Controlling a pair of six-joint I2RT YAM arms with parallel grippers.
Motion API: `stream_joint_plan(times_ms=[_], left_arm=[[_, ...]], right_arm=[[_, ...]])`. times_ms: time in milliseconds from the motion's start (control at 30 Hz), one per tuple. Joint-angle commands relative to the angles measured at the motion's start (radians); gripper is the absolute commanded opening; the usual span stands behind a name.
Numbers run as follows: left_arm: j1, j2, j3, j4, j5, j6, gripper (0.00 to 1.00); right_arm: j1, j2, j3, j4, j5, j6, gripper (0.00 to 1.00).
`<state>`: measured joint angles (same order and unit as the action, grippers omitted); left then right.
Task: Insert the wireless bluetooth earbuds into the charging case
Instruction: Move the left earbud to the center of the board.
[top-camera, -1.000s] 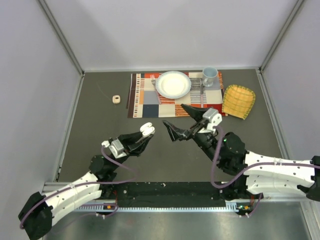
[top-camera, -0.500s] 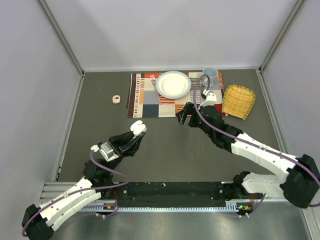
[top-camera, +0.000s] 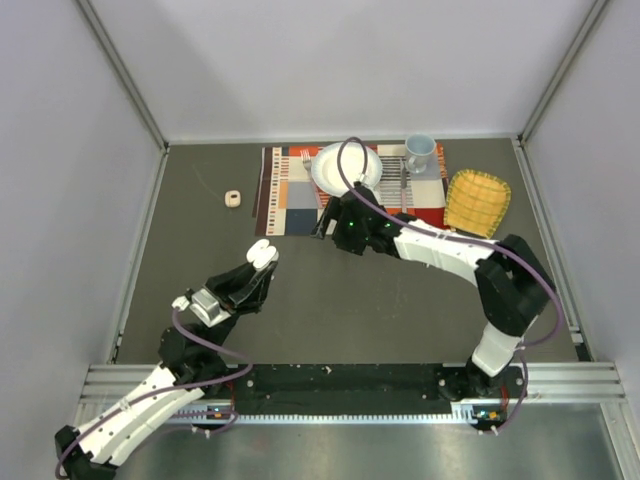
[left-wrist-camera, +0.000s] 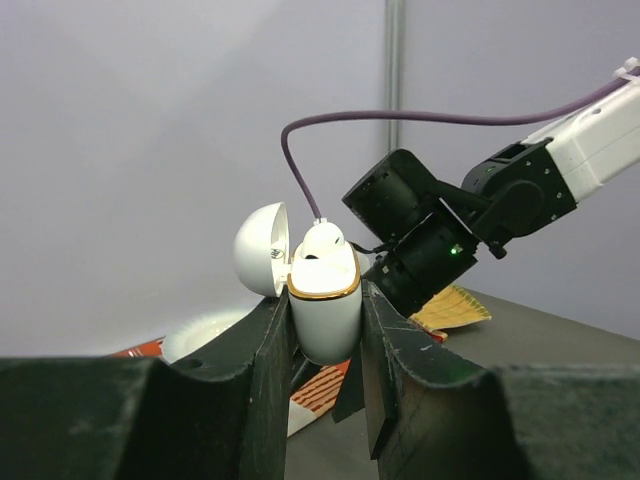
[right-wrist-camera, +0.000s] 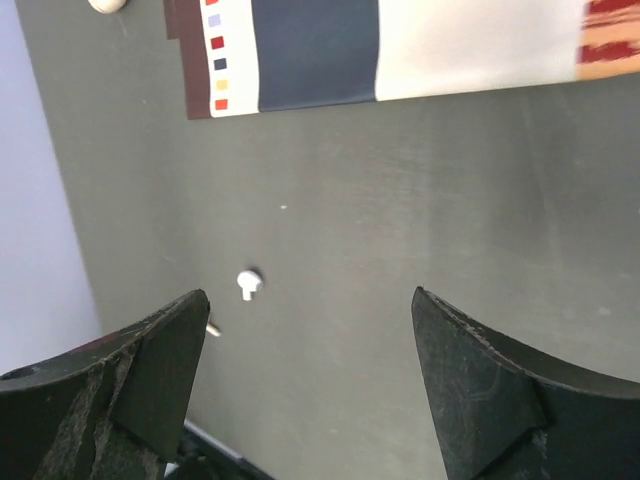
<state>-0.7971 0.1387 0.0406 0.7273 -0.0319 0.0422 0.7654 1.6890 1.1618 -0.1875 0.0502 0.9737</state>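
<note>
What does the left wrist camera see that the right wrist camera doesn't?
Only the left wrist view shows the open white charging case pinched in the left gripper, a seated earbud poking out, and the right arm behind. Only the right wrist view shows a tiny white loose earbud lying on the table below the open right gripper. Both show the patterned placemat and the table.

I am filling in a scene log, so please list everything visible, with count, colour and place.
charging case: one, white with gold rim, lid open, in left gripper
seated earbud: one, white, in case
loose earbud: one, white, on table
placemat: one, patchwork, far side
plate: one, white, on placemat
fork: one, silver, left of plate
mug: one, pale blue, on placemat
cloth: one, yellow, right of placemat
small object: one, beige, left of placemat
left gripper: shut on case
right gripper: open, above table
</note>
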Motion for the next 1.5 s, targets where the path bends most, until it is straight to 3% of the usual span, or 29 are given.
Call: stream_joint_plan(times_ms=[0,33,133,867,1233,1467], left_arm=[[-0.002,-0.053,-0.031,-0.048,-0.043,0.041,0.00],[-0.002,-0.062,-0.028,-0.058,-0.046,0.047,0.00],[-0.002,-0.083,-0.015,-0.095,-0.057,0.062,0.00],[-0.002,-0.202,0.107,-0.364,-0.106,0.107,0.00],[-0.002,-0.255,0.108,-0.425,-0.138,0.104,0.00],[-0.002,-0.266,0.111,-0.443,-0.148,0.107,0.00]], right_arm=[[0.011,0.099,0.104,-0.029,-0.133,0.165,0.82],[0.009,0.145,0.116,-0.029,-0.151,0.187,0.76],[0.028,0.202,0.177,-0.041,-0.173,0.238,0.73],[0.127,0.569,0.602,-0.285,-0.312,0.388,0.57],[0.153,0.638,0.660,-0.293,-0.389,0.430,0.52],[0.153,0.649,0.658,-0.294,-0.348,0.454,0.48]])
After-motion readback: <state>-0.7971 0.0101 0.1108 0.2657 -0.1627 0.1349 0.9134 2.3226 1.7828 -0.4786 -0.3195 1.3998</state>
